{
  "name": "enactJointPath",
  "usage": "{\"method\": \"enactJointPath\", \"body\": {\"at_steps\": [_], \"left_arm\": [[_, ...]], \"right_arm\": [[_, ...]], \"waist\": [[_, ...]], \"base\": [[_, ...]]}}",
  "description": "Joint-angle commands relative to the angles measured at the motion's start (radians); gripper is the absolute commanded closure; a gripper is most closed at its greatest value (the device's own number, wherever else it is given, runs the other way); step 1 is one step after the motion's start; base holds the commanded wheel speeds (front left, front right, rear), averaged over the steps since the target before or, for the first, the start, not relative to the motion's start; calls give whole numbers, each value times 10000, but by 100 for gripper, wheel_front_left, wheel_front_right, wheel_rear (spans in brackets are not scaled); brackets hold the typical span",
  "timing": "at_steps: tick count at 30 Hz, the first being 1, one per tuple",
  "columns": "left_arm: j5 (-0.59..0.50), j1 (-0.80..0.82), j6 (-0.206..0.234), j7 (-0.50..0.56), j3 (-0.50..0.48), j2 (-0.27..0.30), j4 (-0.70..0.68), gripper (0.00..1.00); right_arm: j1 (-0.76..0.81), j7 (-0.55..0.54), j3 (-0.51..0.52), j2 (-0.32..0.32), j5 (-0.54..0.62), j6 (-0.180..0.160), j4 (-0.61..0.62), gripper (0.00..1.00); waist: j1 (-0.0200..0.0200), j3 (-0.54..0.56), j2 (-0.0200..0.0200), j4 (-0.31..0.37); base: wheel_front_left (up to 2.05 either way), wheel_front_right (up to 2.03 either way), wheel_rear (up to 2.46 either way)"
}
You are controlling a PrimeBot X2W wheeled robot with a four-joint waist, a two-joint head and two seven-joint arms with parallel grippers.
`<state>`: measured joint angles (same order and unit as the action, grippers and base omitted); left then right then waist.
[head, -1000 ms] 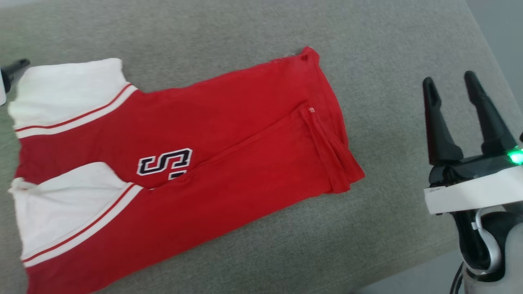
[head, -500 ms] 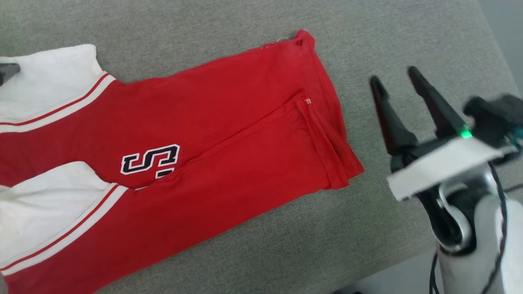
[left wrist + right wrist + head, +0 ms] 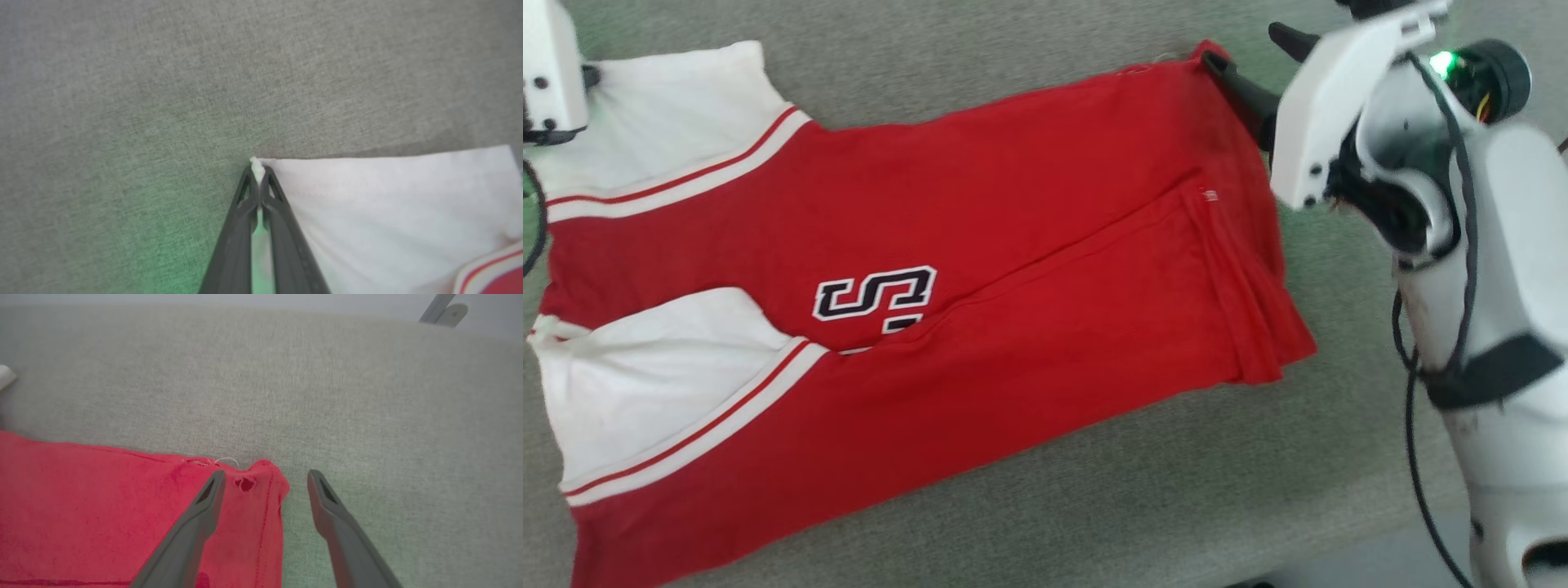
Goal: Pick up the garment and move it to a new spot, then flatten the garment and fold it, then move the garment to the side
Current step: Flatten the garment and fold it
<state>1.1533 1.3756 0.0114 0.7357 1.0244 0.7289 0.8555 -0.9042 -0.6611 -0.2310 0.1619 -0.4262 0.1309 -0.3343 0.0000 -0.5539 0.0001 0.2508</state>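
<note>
Pinching one corner, framing the other

The garment (image 3: pixel 980 245) lies flat on the grey cushion (image 3: pixel 1094 506); limp and light, I judge, best taken by corners. My left gripper (image 3: pixel 258 169) is clamped on its white sleeve corner; my right gripper (image 3: pixel 266 475) gapes astride the red hem corner. A pale bracket (image 3: pixel 443 310) stands well apart.

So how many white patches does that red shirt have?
2: upper white panel, top left, pinched by the left end effector; lower white panel, lower left. Folds may hide more.
</note>
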Motion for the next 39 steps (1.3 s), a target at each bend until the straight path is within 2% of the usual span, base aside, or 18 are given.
{"method": "enactJointPath", "body": {"at_steps": [1,6,12,13,14,15,20,27,37,39], "left_arm": [[-119,-367,-25,51,202,-209,204,100],[-153,-123,-330,-173,205,-712,637,100],[-161,71,-675,-459,204,-1163,1154,100],[-142,96,-721,-531,193,-1248,1219,100],[-151,128,-777,-567,204,-1322,1287,100],[-163,165,-815,-603,209,-1351,1356,100],[-195,474,-1065,-997,189,-1512,1568,100],[35,734,-1344,-1143,125,-1542,1369,100],[460,307,-1400,-738,66,-1266,459,100],[589,105,-1290,-566,45,-1101,107,100]], "right_arm": [[-127,-111,-61,10,-76,-6,-195,0],[-1268,-1180,-671,123,-366,-4,-1974,0],[-1691,-2555,-1085,18,-742,-4,-3668,0],[-1736,-2791,-1191,34,-761,-4,-3821,18],[-1785,-2976,-1292,61,-761,-4,-3951,78],[-1832,-3081,-1368,91,-799,-4,-4022,100],[-2069,-2494,-1416,495,-846,-14,-3884,100],[-1596,-1723,-1790,1224,-1188,-14,-3115,100],[-621,-1073,-2436,2396,-1866,-12,-1478,100],[-322,-1024,-2552,2650,-2030,-12,-981,100]], "waist": [[0,-76,-1,-138],[0,-186,-1,-474],[0,-247,-1,-723],[0,-241,-1,-765],[0,-228,-1,-801],[0,-218,-1,-830],[0,-29,-1,-1058],[0,565,-1,-1442],[0,1509,-1,-1851],[0,1718,-1,-1927]], "base": [[0,0,0],[0,0,0],[0,0,0],[0,0,0],[0,0,0],[0,0,0],[0,0,0],[0,0,0],[0,0,0],[0,0,0]]}}
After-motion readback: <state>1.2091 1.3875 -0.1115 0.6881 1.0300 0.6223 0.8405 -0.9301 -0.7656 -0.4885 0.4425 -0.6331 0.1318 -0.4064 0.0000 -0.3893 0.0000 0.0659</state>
